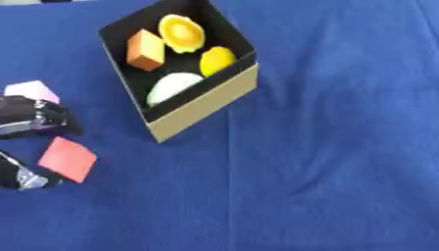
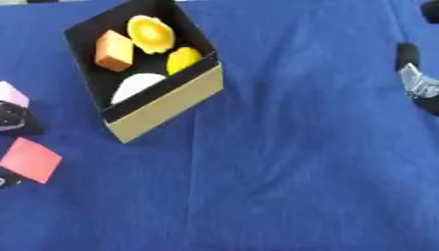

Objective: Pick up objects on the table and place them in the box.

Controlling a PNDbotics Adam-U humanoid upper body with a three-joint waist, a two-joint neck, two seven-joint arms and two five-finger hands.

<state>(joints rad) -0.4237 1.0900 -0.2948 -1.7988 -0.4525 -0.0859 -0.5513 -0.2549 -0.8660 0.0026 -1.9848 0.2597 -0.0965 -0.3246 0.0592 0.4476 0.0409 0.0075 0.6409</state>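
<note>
The box [image 1: 206,100] has black inner walls and a tan outer side, and it stands tilted at the upper left of the blue table. Inside it lie an orange block [image 1: 145,50], a round yellow-orange piece [image 1: 181,33], a yellow rounded piece [image 1: 217,60] and a white rounded piece [image 1: 174,87]. A flat red block [image 1: 67,159] lies on the cloth at the far left. A pink block [image 1: 33,90] sits above it. My left hand [image 1: 30,115] comes in at the left edge, open, its fingers above the red block and its thumb below, neither touching it. Only a small part of my right hand [image 2: 418,81] shows, at the right edge.
Blue cloth [image 1: 326,162] covers the whole table, with a fold running down from the box's front side. The left hand's dark fingers partly cover the pink block's lower side.
</note>
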